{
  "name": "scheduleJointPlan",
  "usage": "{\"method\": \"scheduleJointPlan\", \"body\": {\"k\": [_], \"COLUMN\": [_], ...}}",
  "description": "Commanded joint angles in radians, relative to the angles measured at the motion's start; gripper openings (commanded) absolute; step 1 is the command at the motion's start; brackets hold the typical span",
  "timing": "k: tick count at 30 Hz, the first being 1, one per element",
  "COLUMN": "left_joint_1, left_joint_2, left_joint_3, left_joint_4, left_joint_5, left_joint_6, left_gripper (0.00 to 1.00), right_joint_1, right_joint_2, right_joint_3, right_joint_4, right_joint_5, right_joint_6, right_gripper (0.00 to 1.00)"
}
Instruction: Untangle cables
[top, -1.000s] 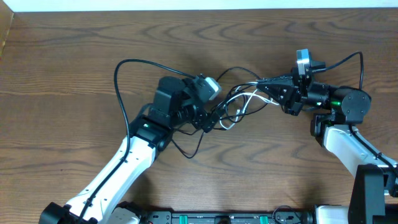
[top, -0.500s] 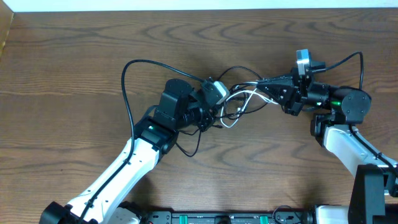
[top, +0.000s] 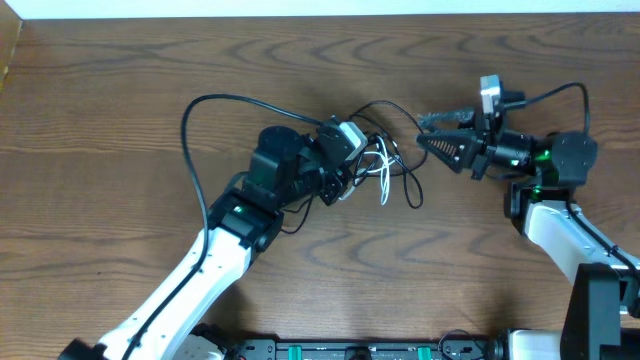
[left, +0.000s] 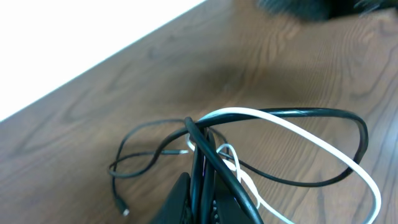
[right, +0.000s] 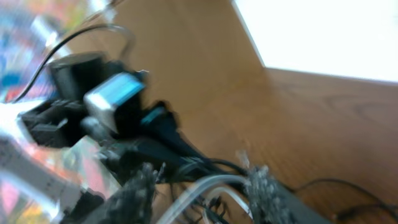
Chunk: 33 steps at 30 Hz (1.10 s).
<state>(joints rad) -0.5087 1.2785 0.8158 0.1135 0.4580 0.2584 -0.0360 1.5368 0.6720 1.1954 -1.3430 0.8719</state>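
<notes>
Brown wood table (top: 120, 80) fills the view from above, with a white strip along its far edge. Your cables (top: 385, 170) hang in one messy bunch above the middle of the table, between the two arms.

Your left gripper (left: 205, 196) is closed on the cables. In the left wrist view, black cords run straight into its pinched jaws. One white cord (left: 249, 111) and one thick black cord (left: 311, 111) bend out from there in big loops to the right. A thin black cord curls away to the left and hangs above the wood, ending in a small plug (left: 122, 208).

From above, part of the bunch hangs down on the near side of the left gripper, and a black loop (top: 412, 192) hangs above the table.

Your right gripper (top: 420, 130) is just to the right of the bunch, pointing left at it. Its jaws are apart and nothing sits between them. It is close to the cables but not touching them. The right wrist view is blurry, but you can make out its two fingers (right: 140, 190), the cables and the left arm beyond them.
</notes>
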Motion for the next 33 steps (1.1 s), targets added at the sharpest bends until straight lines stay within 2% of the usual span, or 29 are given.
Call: {"method": "scheduleJointPlan", "body": {"k": [1,5,13,17,25,28,32,33], "left_joint_1": [0.0,0.0,0.0,0.0,0.0,0.0,0.0,0.0], "left_joint_2": [-0.076,-0.131,-0.177,-0.177,-0.176,-0.175,-0.175,-0.175], "left_joint_3": [0.006,0.006,0.006,0.006,0.006,0.006,0.006,0.006], "left_joint_4": [0.013,0.024,0.068,0.103,0.159,0.18,0.205,0.212], "left_joint_5": [-0.006,-0.006,-0.018,-0.093,-0.093,-0.093,-0.093,-0.093], "left_joint_6": [-0.021,-0.021,-0.024,-0.09,-0.12,-0.138,-0.147,-0.157], "left_gripper": [0.07,0.07,0.08,0.08,0.08,0.08,0.08,0.08], "right_joint_1": [-0.029,-0.032,-0.019,0.014,0.098,0.125,0.145,0.145], "right_joint_2": [-0.003,-0.003,-0.003,-0.003,-0.003,-0.003,-0.003,-0.003], "right_joint_3": [-0.001,-0.001,-0.001,-0.001,-0.001,-0.001,-0.001,-0.001], "right_joint_4": [-0.094,-0.179,-0.198,-0.198,-0.206,-0.205,-0.216,-0.22], "right_joint_5": [0.076,0.096,0.092,0.047,0.021,0.02,0.02,0.02], "right_joint_6": [-0.043,-0.085,-0.113,-0.22,-0.374,-0.419,-0.463,-0.465], "right_gripper": [0.57,0.66,0.68,0.72,0.78,0.73,0.56,0.55]}}
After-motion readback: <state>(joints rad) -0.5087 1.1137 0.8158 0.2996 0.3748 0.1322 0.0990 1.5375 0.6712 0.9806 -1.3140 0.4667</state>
